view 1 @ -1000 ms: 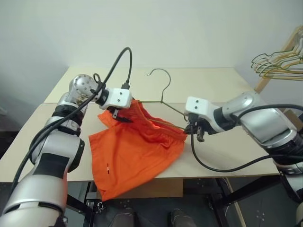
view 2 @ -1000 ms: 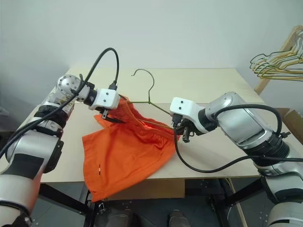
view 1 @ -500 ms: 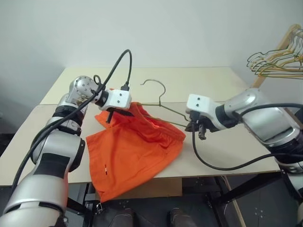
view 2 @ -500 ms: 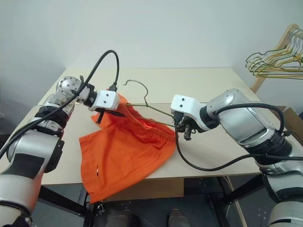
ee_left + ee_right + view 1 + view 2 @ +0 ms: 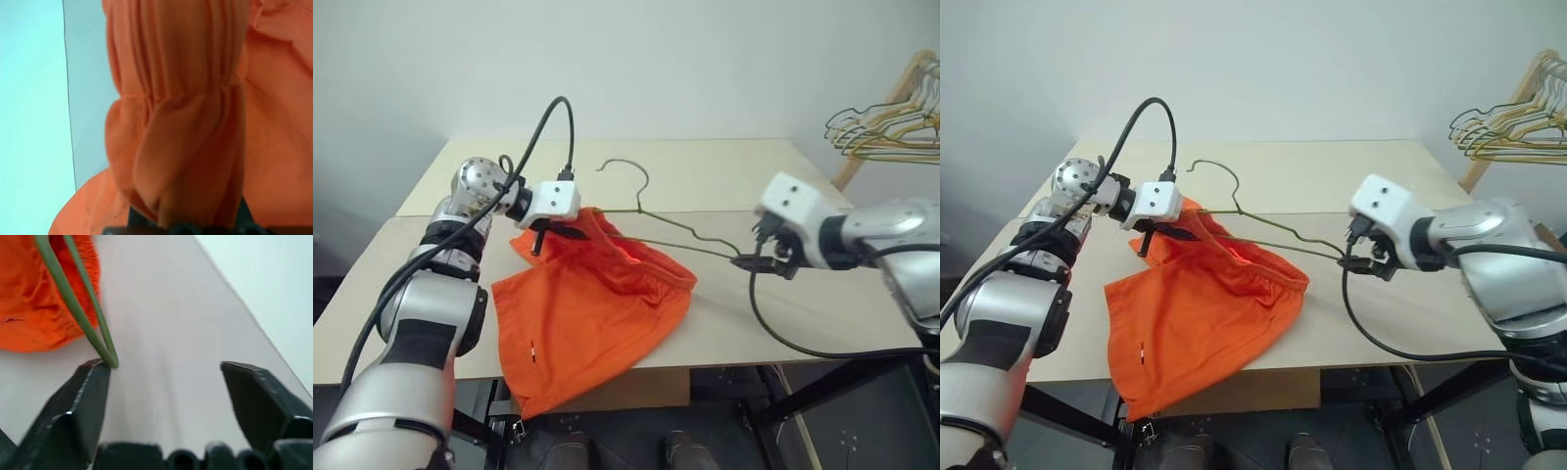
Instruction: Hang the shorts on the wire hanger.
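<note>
1. The left hand [image 5: 546, 233] is clamped on the gathered waistband of the shorts [image 5: 592, 313], holding it raised; the legs trail across the tabletop [image 5: 724, 166] and over its front edge. Best keep that pinch firm.
2. The wire hanger [image 5: 658, 220] runs through the waistband, hook toward the wall.
3. The right hand [image 5: 164, 382] is spread wide, gripping nothing, the hanger's corner touching one finger [image 5: 88, 396]. Probably grip the waistband's near right end before pulling.
</note>
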### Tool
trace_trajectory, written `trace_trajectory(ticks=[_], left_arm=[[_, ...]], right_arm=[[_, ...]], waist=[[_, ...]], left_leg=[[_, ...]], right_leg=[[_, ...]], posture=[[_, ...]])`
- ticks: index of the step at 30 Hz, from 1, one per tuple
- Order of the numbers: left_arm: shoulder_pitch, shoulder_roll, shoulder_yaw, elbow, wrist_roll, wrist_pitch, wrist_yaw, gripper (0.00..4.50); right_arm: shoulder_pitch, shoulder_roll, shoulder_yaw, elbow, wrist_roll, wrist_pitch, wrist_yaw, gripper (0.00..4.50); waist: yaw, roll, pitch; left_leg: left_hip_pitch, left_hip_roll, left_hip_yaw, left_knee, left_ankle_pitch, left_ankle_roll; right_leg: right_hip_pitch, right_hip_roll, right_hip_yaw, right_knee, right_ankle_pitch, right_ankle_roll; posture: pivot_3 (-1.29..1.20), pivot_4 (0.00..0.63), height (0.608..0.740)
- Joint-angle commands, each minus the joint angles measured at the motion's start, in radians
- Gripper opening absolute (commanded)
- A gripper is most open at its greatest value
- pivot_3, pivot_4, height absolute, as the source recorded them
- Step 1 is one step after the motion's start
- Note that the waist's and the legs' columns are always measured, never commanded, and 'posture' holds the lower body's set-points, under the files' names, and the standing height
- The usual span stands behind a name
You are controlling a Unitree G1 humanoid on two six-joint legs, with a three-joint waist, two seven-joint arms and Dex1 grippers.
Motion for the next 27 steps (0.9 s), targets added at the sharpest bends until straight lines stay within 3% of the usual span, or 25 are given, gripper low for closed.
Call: trace_trajectory(ticks=[1, 5, 9, 17, 23, 27], left_arm=[[-0.006, 0.007, 0.033, -0.027, -0.025, 0.015, -0.002, 0.00], [-0.005, 0.005, 0.047, -0.032, -0.028, 0.032, 0.003, 0.00], [-0.002, 0.003, 0.062, -0.037, -0.032, 0.043, 0.002, 0.00], [-0.001, 0.002, 0.073, -0.044, -0.030, 0.053, -0.007, 0.00], [0.000, 0.005, 0.077, -0.048, -0.029, 0.056, -0.006, 0.00], [0.006, 0.008, 0.079, -0.053, -0.029, 0.057, -0.007, 0.00]], right_arm=[[0.150, 0.053, -0.241, -0.057, 0.014, -0.004, -0.072, 4.44], [0.346, 0.209, -0.400, -0.109, 0.049, -0.075, -0.137, 4.44], [0.490, 0.393, -0.381, -0.154, 0.102, -0.144, -0.194, 4.44], [0.395, 0.640, -0.179, 0.001, 0.153, -0.199, -0.309, 4.44], [0.340, 0.668, -0.071, 0.129, 0.174, -0.211, -0.295, 4.44], [0.329, 0.682, -0.043, 0.165, 0.187, -0.225, -0.301, 3.56]], waist=[[0.001, 0.000, 0.000], [-0.002, -0.002, -0.001], [-0.005, -0.002, -0.001], [-0.031, -0.001, -0.001], [-0.027, -0.001, -0.001], [-0.024, -0.002, -0.001]], left_leg=[[0.001, 0.000, 0.000, 0.000, 0.000, 0.000], [0.003, -0.001, 0.000, 0.001, 0.000, 0.000], [0.005, 0.000, -0.002, 0.002, 0.000, 0.000], [0.009, 0.000, -0.002, 0.002, 0.001, 0.000], [0.008, 0.000, -0.003, 0.000, 0.001, 0.000], [0.007, -0.001, -0.003, -0.001, 0.001, 0.001]], right_leg=[[0.000, 0.000, 0.000, 0.000, 0.000, 0.000], [0.002, 0.000, 0.001, 0.001, 0.000, 0.000], [0.005, 0.002, 0.001, 0.002, 0.000, 0.002], [0.008, 0.002, 0.002, 0.003, -0.001, 0.005], [0.007, 0.002, 0.002, 0.001, 0.001, 0.001], [0.007, 0.001, 0.002, 0.001, 0.001, 0.001]], posture=[[0.00, 0.000, 0.740], [0.01, 0.000, 0.740], [0.01, 0.000, 0.740], [0.02, 0.000, 0.740], [0.03, 0.000, 0.740], [0.03, 0.000, 0.740]])
